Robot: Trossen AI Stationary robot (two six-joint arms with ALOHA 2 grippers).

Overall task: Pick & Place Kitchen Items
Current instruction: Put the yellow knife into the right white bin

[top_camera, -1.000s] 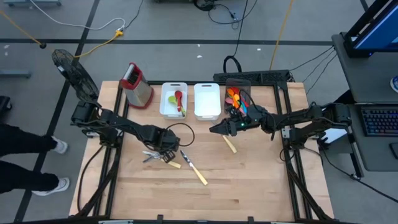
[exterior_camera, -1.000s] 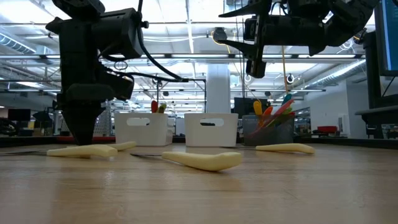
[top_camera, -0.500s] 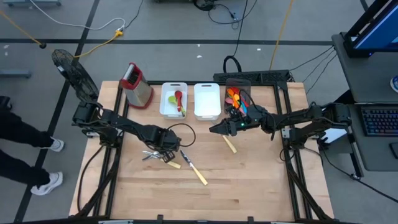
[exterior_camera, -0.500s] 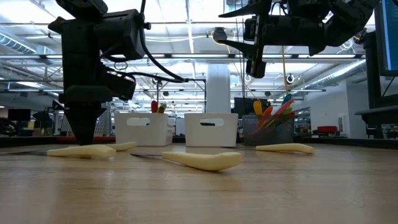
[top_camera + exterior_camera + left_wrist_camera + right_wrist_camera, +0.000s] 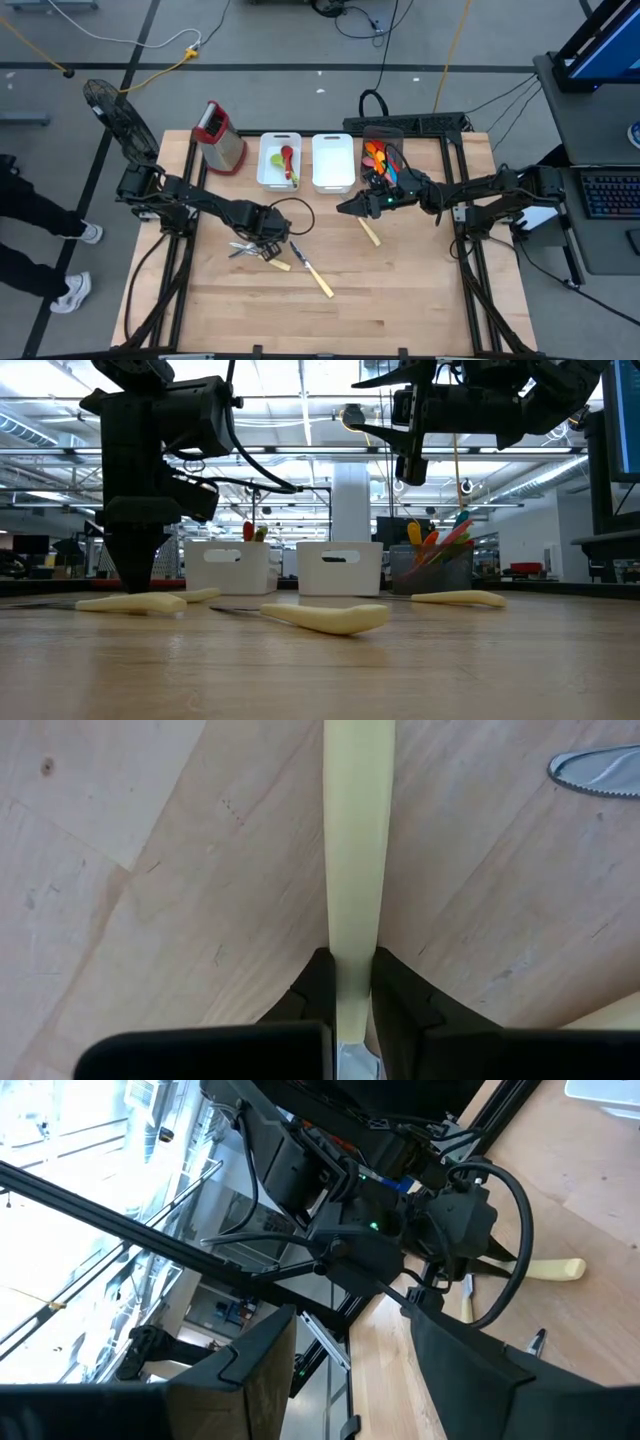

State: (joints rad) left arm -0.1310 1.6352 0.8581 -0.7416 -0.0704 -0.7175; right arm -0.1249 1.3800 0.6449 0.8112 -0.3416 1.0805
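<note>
My left gripper point(image 5: 264, 243) is down at the table, shut on a pale yellow handle point(image 5: 357, 840) of a metal utensil in a small heap of yellow-handled pieces point(image 5: 247, 249). In the low view the left gripper point(image 5: 130, 578) stands on the handle point(image 5: 135, 602). A yellow-handled knife point(image 5: 314, 274) and another yellow handle point(image 5: 369, 231) lie flat on the wood. My right gripper point(image 5: 347, 208) is open and empty, held high above the table point(image 5: 408, 460), near the bins. My left gripper pinches the yellow handle point(image 5: 350, 955) between its two fingers point(image 5: 312, 985), close to where the metal part point(image 5: 352, 1060) begins. The fingers point down from above and lie across the handle. The handle lies flat on the table.
At the far side stand a red-topped grater point(image 5: 222, 137), a white bin point(image 5: 278, 175) holding a green and a red spoon, a second white bin point(image 5: 332, 162), and a dark bin point(image 5: 384, 158) of orange and blue utensils. A serrated blade point(image 5: 600, 765) lies near the held handle. A person's legs point(image 5: 40, 250) show at the left.
Both arms have kept still. The person at the table's left has stepped along the floor.
</note>
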